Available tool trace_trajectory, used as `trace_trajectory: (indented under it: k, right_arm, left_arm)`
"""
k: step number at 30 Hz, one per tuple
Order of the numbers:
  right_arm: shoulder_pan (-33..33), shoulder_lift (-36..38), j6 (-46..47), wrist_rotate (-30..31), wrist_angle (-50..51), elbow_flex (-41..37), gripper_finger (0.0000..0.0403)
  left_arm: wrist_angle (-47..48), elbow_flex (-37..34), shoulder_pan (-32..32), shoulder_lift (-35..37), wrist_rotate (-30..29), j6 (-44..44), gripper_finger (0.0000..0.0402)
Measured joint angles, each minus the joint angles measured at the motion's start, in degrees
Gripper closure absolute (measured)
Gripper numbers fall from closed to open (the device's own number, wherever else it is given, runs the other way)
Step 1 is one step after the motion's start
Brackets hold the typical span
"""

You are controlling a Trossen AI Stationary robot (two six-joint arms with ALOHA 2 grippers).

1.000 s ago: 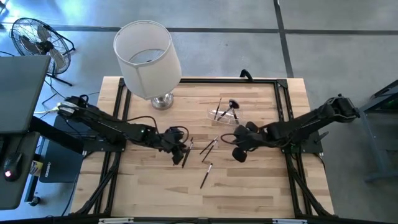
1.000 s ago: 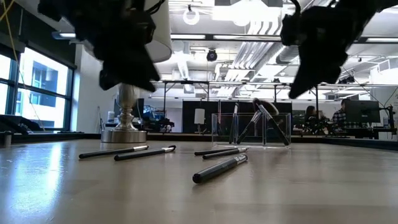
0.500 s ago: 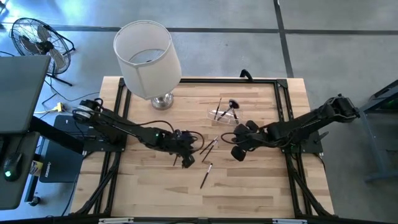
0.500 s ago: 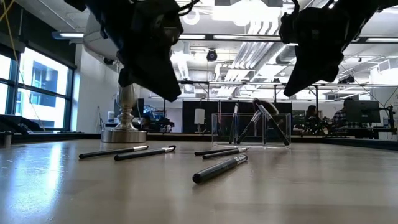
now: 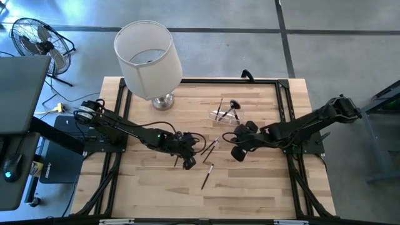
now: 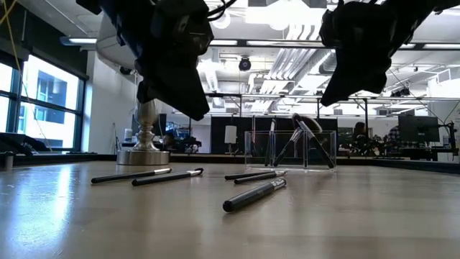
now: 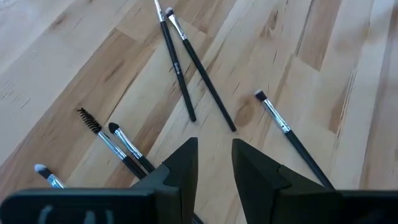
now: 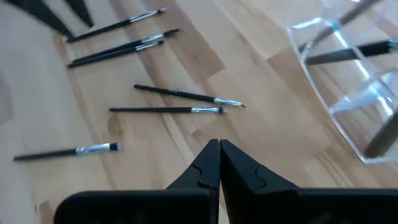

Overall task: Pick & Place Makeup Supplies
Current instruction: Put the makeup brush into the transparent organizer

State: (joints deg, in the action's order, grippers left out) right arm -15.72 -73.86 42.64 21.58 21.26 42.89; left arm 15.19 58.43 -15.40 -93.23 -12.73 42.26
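left gripper [image 7: 214, 163] parted, empty, above loose makeup brushes [image 7: 198, 67] | right gripper [image 8: 219, 163] clenched, empty | brushes likely light, stiff, roll-prone | pinch mid-handle

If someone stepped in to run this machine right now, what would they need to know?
Left gripper: jaws open, empty, hovering over the loose brushes mid-table.
Right gripper: jaws shut, empty, waiting above the table near the clear holder.
Done: a few brushes already stand in the clear holder.
Left: six brushes lie on the wooden table, including a crossed pair and a lone brush nearer the front edge.
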Motion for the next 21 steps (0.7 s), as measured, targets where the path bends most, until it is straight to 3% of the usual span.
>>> trace_trajectory:
  k: [7,15,21]
  right_arm:
    - [2.5,-3.6,-5.95,-6.31,-1.86,1.95,0.0402]
    - [10.38,-15.66,-9.83,-14.55,1.8,9.86,0.0402]
    - [13.42,-23.33,-12.23,-14.62,5.96,15.76,0.0403]
  left_arm:
    - [-0.01,0.0,0.0,0.0,0.35,0.0,0.0305]
    - [-0.03,-0.06,0.0,0.02,0.46,1.71,0.0305]
    - [-0.03,-0.07,0.0,0.04,1.92,1.75,0.0305]
